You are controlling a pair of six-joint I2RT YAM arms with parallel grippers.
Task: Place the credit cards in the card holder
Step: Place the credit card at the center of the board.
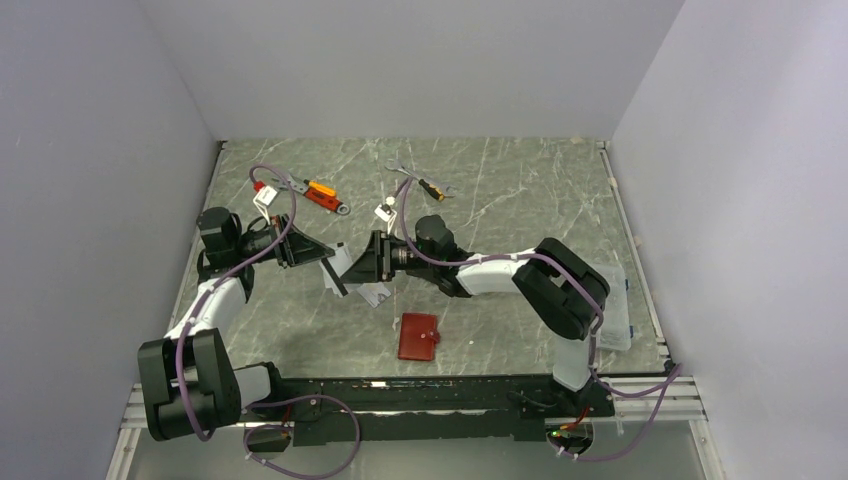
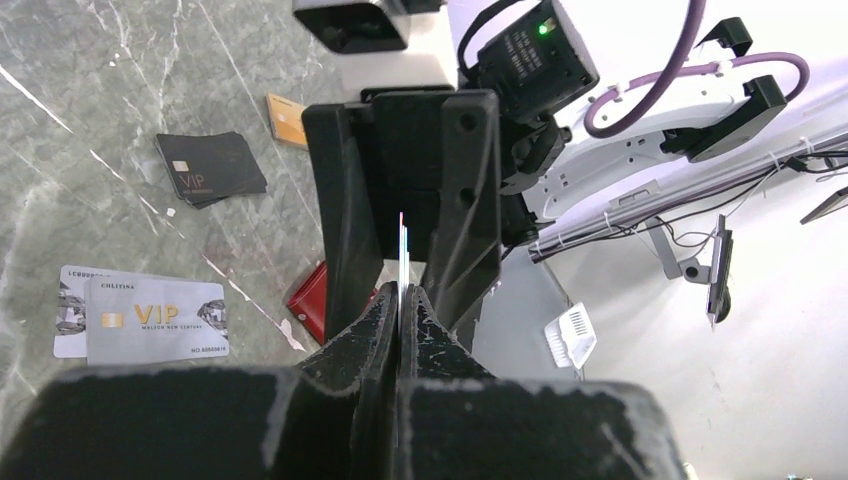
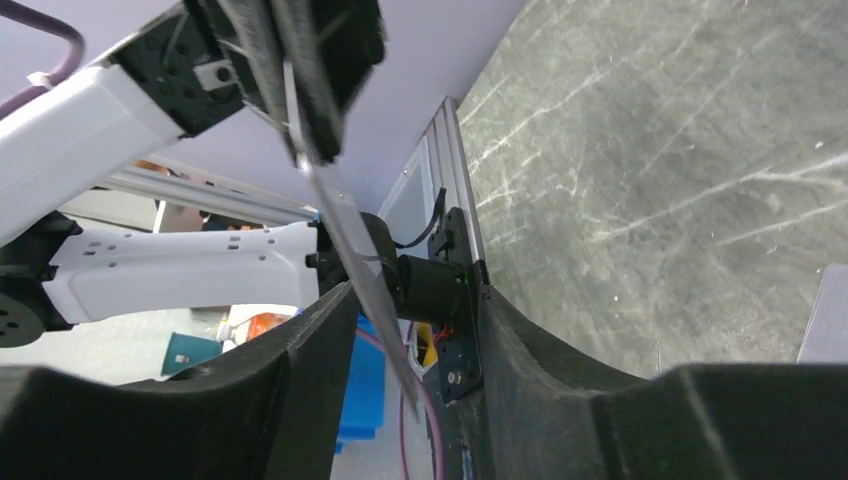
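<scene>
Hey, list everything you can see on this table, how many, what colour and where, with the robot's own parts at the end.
held card: one, silver-grey with a dark stripe, in the air mid-table
silver VIP cards: two, overlapping, flat on the table
black cards: seemingly two, stacked, flat on the table
orange card: one, partly hidden behind the right arm
card holder: one, red, near front edge of the table
wrenches: two, one orange-handled, far side, the second further right
clear plastic item: one, right edge, too unclear to name
table: one, grey marbled
left gripper: shut on the held card
right gripper: open, fingers either side of that card
</scene>
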